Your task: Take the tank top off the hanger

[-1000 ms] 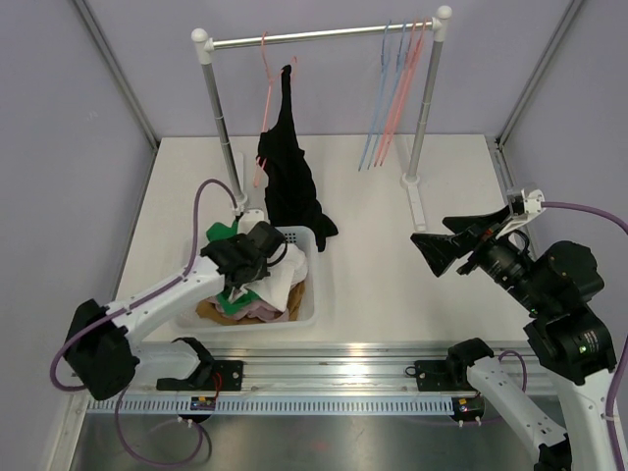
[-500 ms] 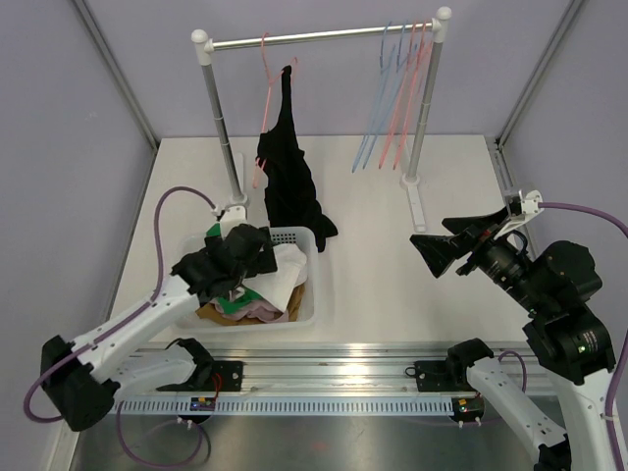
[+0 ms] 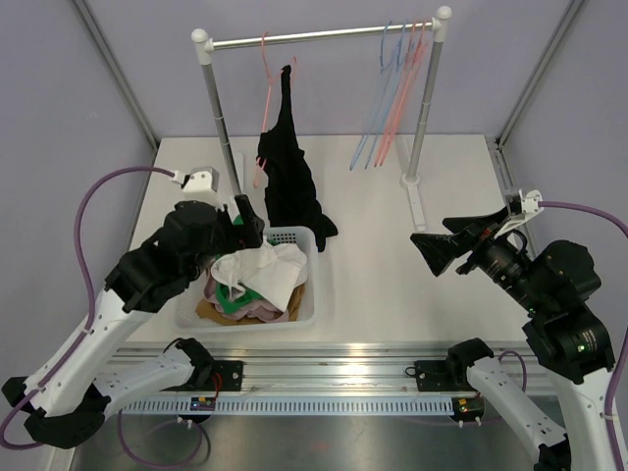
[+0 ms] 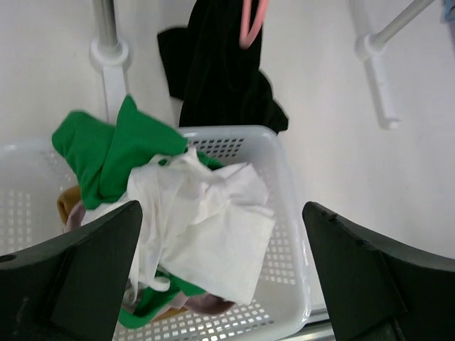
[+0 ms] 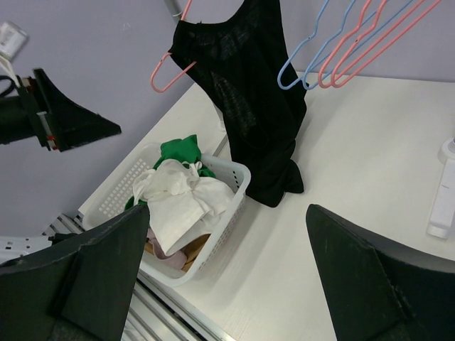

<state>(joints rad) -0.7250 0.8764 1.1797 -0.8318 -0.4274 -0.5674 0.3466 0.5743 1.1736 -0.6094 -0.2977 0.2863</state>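
We record one black tank top (image 3: 287, 172), hung on a pink hanger (image 4: 246, 41) from the rail (image 3: 314, 36). Its lower end lies pooled on the tabletop (image 3: 373, 255), just behind a white basket (image 3: 320, 287) of mixed clothes (image 4: 206, 227).

- Left claw (image 4: 220, 209): fingers apart, holding nothing, above the basket.
- Right claw (image 5: 227, 209): fingers apart, holding nothing, well apart from the garment.
- Spare hangers (image 3: 392, 93): pink and blue, near the rail's far end.

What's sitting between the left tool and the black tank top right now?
The white basket, with a white cloth and green garment heaped inside; the left wrist view shows it between the left tool and the tank top.
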